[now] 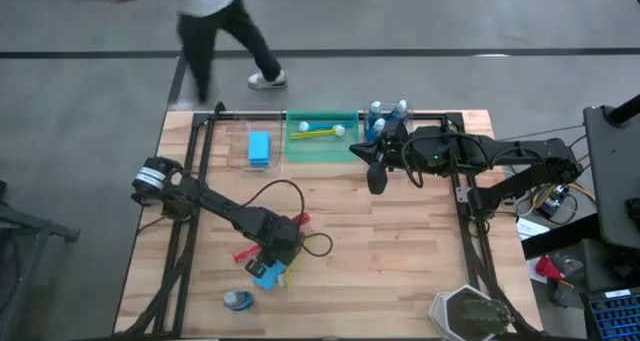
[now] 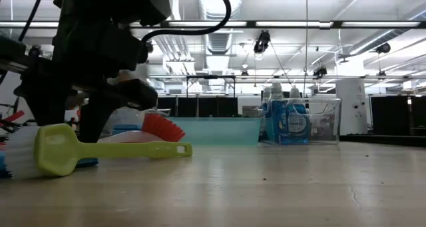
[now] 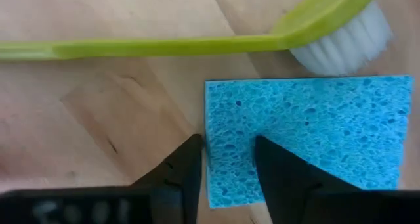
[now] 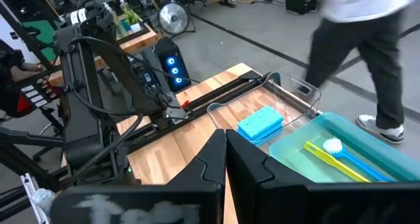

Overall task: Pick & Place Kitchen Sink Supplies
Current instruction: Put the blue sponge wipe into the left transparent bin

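Note:
My left gripper (image 3: 226, 142) (image 1: 275, 261) is open and points down at a flat blue sponge (image 3: 315, 132) (image 1: 265, 274) that lies on the table near the near edge. One finger stands on the wood beside the sponge's short edge and the other over the sponge. A yellow-green brush (image 3: 164, 46) (image 2: 113, 149) lies flat just past the sponge, its white bristles (image 3: 344, 43) at the sponge's edge. A red brush (image 2: 163, 127) (image 1: 243, 252) lies beside it. A small bottle (image 1: 238, 301) lies nearer the table's near edge. My right gripper (image 1: 377, 181) (image 4: 225, 135) is shut and hovers by the bins. My left gripper comes from above with its fingers (image 3: 282, 171) on either side of the blue sponge's short edge (image 3: 209, 138). The sponge lies flat on the table. Whether the fingers touch it, I cannot tell.
Along the far edge stand a clear bin (image 1: 240, 149) with a blue sponge (image 1: 260, 146), a green bin (image 1: 320, 146) with brushes (image 1: 320, 131), and a clear bin with blue bottles (image 1: 388, 111). A person (image 1: 215, 21) walks beyond the far edge. A cable (image 1: 275, 191) loops over the table.

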